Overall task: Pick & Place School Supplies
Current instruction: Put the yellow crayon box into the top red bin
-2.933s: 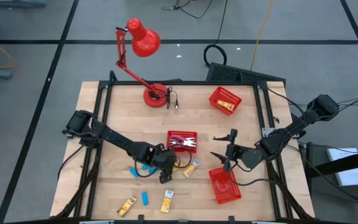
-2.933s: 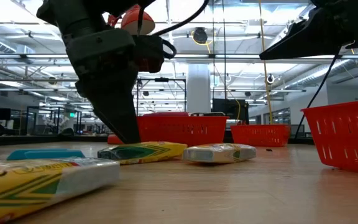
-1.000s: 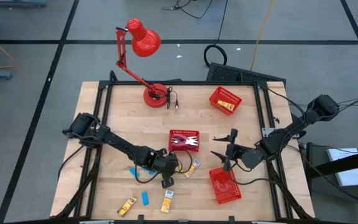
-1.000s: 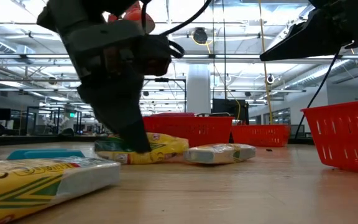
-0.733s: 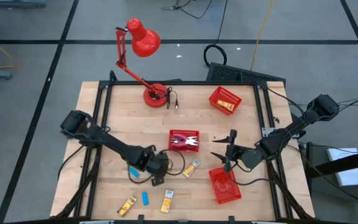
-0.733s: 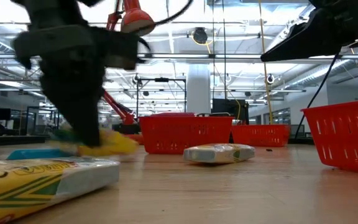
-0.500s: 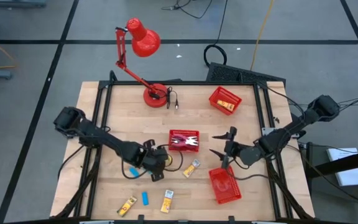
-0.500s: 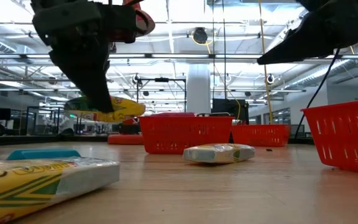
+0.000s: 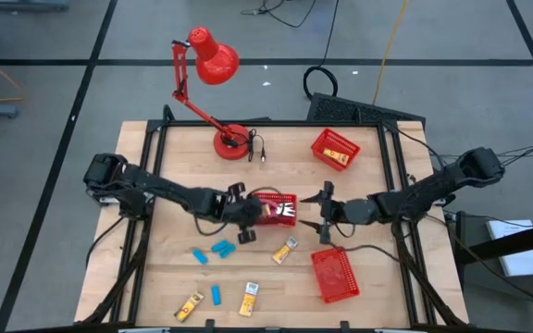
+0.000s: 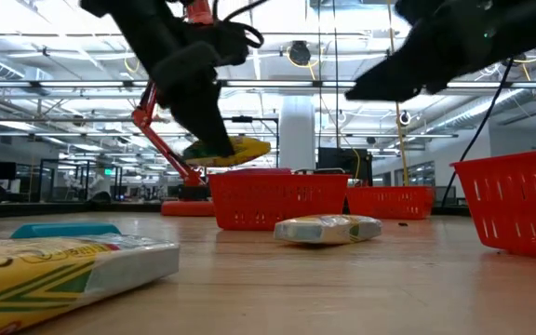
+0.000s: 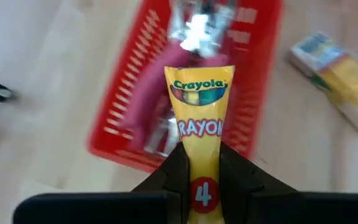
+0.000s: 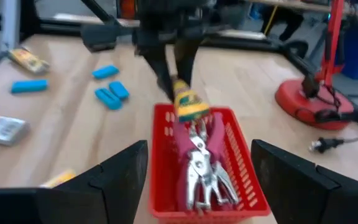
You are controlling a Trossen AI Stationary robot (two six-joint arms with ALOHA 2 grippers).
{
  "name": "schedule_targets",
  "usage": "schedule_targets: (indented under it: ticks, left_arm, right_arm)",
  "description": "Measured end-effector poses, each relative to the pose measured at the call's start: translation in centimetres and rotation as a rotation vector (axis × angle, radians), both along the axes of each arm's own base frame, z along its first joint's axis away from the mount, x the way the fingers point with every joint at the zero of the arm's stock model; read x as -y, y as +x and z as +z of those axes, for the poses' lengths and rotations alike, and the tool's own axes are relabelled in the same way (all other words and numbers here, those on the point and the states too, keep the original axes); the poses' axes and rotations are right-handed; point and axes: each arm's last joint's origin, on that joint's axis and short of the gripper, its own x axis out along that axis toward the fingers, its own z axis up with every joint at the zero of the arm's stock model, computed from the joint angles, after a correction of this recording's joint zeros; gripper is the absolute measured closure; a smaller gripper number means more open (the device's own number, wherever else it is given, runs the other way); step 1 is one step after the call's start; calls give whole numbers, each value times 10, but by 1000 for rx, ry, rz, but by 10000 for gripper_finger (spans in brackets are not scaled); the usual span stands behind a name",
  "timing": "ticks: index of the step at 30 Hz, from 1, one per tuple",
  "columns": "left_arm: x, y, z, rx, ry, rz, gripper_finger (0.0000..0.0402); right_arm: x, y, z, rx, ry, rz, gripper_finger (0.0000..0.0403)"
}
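Note:
My left gripper (image 9: pixel 251 215) is shut on a yellow Crayola crayon packet (image 11: pixel 197 118), held in the air at the left rim of the middle red basket (image 9: pixel 276 198). That basket holds red-handled pliers (image 12: pixel 201 163). My right gripper (image 9: pixel 319 213) hangs open just right of the same basket with nothing between its fingers. Several school supplies lie flat on the table: blue blocks (image 9: pixel 220 248) and yellow packets (image 9: pixel 285 250). My left gripper pinches the packet's rear end (image 11: pixel 202 186) between its two fingers (image 11: pixel 174 169). The fingers slant down from the table's left and lie along the packet. The packet sticks out past the fingertips, lifted clear, its free end (image 10: pixel 249 147) over the basket.
A second red basket (image 9: pixel 334 275) stands near the right front, a third (image 9: pixel 335 148) at the far right. The red desk lamp (image 9: pixel 213 60) has its base (image 9: pixel 232 141) at the far edge. More packets (image 9: pixel 249 299) and a blue block (image 9: pixel 216 294) lie along the near edge.
My left gripper has lifted the yellow packet off the table and carried it up and toward the far side, to the middle basket, turning as it went. My right gripper has moved slightly toward the table's left, staying just right of the middle basket.

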Motion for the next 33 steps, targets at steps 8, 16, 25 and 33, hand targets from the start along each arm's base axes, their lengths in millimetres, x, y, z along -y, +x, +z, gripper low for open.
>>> schedule_targets:
  ticks: [8,16,25,33]
  left_arm:
    - [-18,20,36,81,112,-75,352]
    - [-39,29,50,118,160,-120,352]
    - [-62,39,40,130,132,-153,352]
    - [-72,44,36,154,144,-149,353]
  right_arm:
    - [22,23,-17,42,-15,-46,124]
    - [36,30,-16,101,-9,-13,124]
    - [50,31,-15,109,-31,-57,124]
    - [65,31,-15,109,-39,-94,124]
